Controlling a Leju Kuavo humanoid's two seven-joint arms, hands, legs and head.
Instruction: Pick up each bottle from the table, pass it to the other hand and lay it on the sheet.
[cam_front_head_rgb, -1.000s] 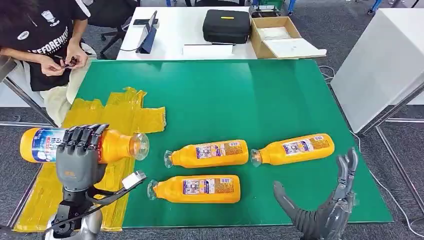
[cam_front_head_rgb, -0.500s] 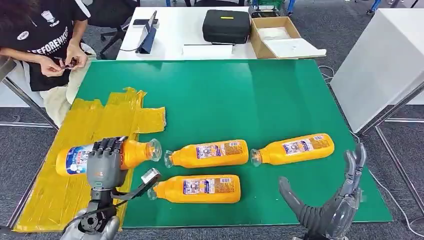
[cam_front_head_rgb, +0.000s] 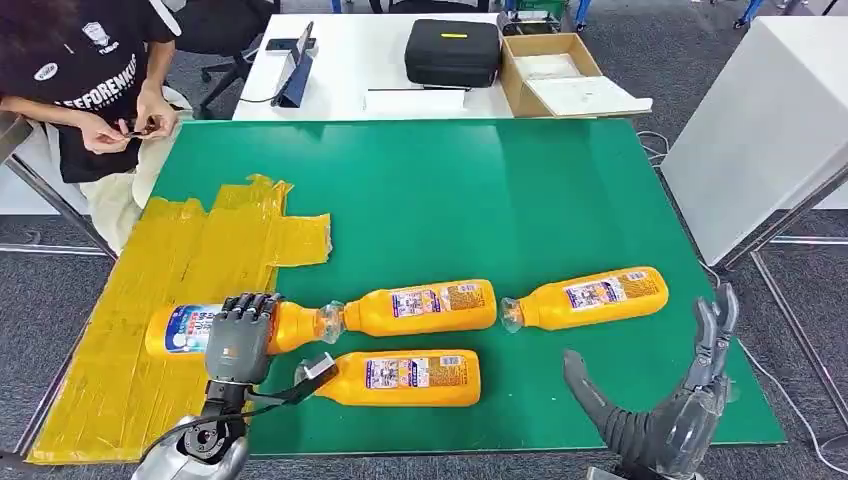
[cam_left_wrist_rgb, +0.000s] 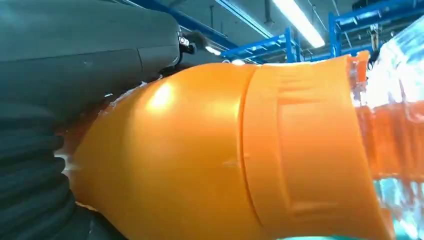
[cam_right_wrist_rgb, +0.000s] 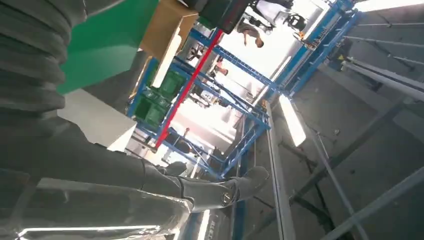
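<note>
My left hand (cam_front_head_rgb: 240, 337) grips an orange bottle (cam_front_head_rgb: 182, 329) with a blue and white label, lying sideways low over the yellow sheet (cam_front_head_rgb: 180, 270) at the sheet's right edge. Its clear cap end nearly meets the cap of a second bottle (cam_front_head_rgb: 418, 308). In the left wrist view the orange bottle (cam_left_wrist_rgb: 225, 155) sits right against the palm. Two more orange bottles lie on the green mat: one near the front (cam_front_head_rgb: 395, 377), one further right (cam_front_head_rgb: 587, 296). My right hand (cam_front_head_rgb: 665, 415) hangs open and empty at the table's front right corner.
A person (cam_front_head_rgb: 95, 70) sits at the far left corner, handling something small. Behind the green table (cam_front_head_rgb: 450, 190) stands a white table with a black case (cam_front_head_rgb: 452, 50) and a cardboard box (cam_front_head_rgb: 555, 75). A white table (cam_front_head_rgb: 770, 110) stands to the right.
My left hand has brought the bottle down and to the right, from above the sheet's left side to low at its right edge. The right hand has shifted slightly right, still open.
</note>
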